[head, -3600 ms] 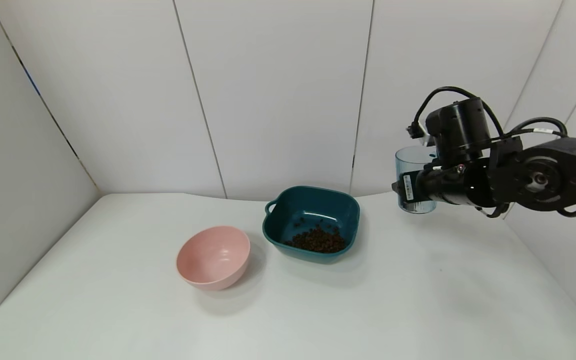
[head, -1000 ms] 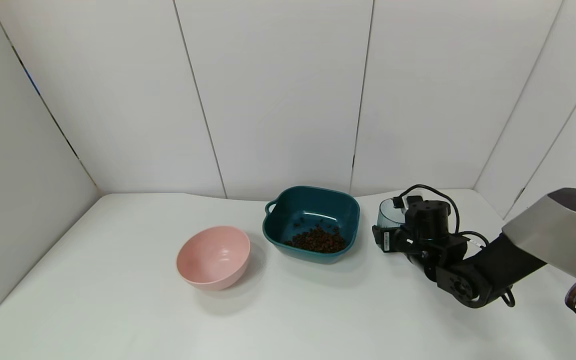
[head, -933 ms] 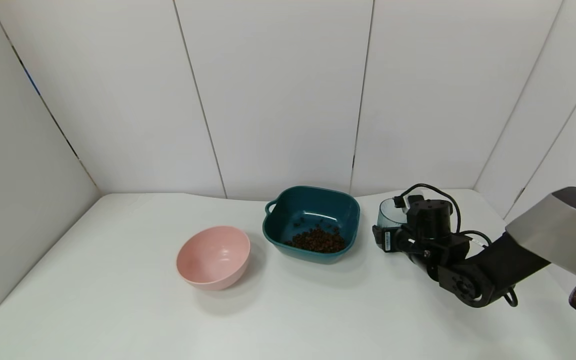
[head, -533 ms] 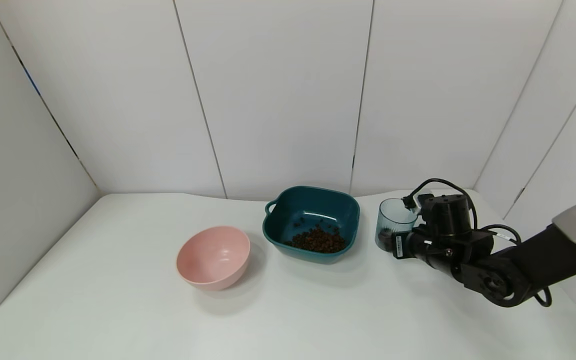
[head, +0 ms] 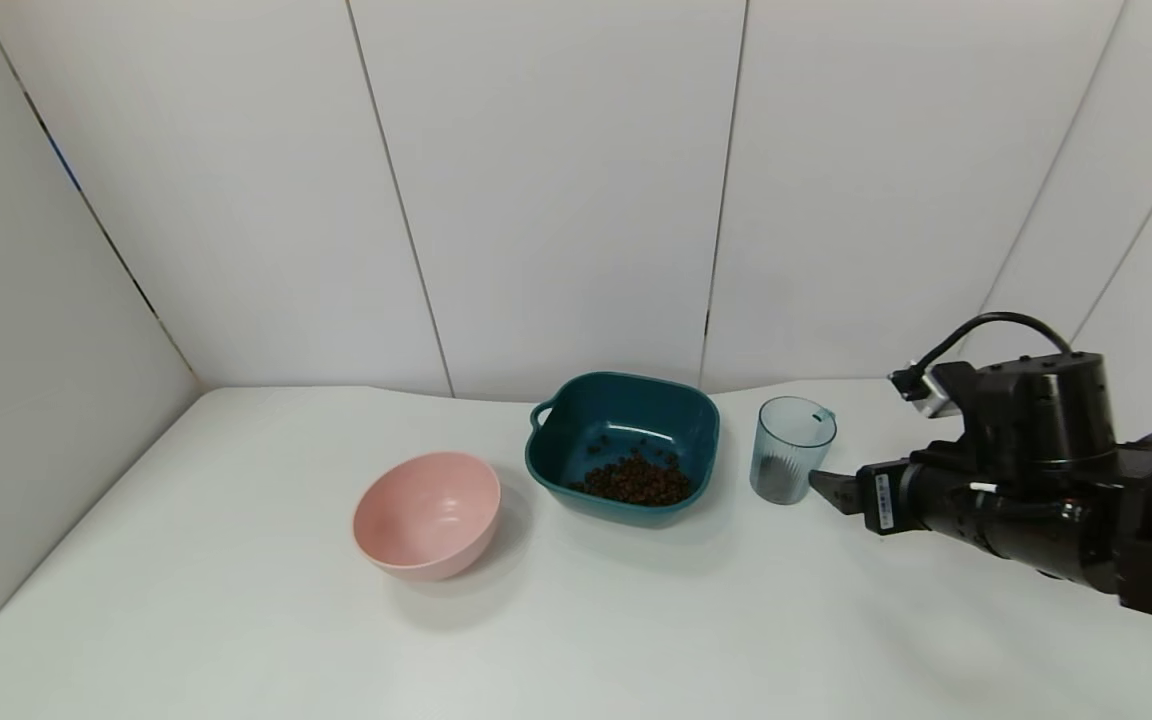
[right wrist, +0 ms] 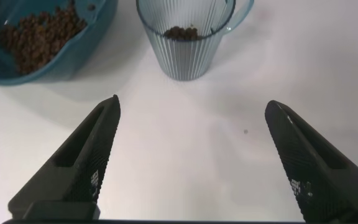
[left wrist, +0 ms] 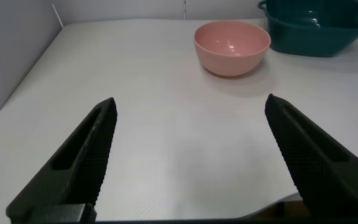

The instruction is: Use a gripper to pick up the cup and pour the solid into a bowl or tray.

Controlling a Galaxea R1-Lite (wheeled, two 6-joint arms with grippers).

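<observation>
The ribbed blue-grey cup [head: 791, 449] stands upright on the white table just right of the dark teal dish [head: 624, 445]. A few brown pellets lie in the cup's bottom [right wrist: 180, 32]. A pile of brown pellets [head: 633, 480] lies in the dish, and the pile also shows in the right wrist view [right wrist: 39, 35]. My right gripper [head: 829, 488] is open and empty, just right of the cup and apart from it; the cup [right wrist: 185, 34] sits ahead of the spread fingers [right wrist: 92, 155]. My left gripper [left wrist: 191, 155] is open and empty over bare table, out of the head view.
A round pink bowl [head: 427, 514] stands left of the teal dish and also shows in the left wrist view [left wrist: 232, 46]. White wall panels close the back and both sides. A small dark speck [right wrist: 245, 131] lies on the table near the cup.
My right gripper lowered the cup to the table beside the teal dish, opened, and drew back to the right. The cup now stands free.
</observation>
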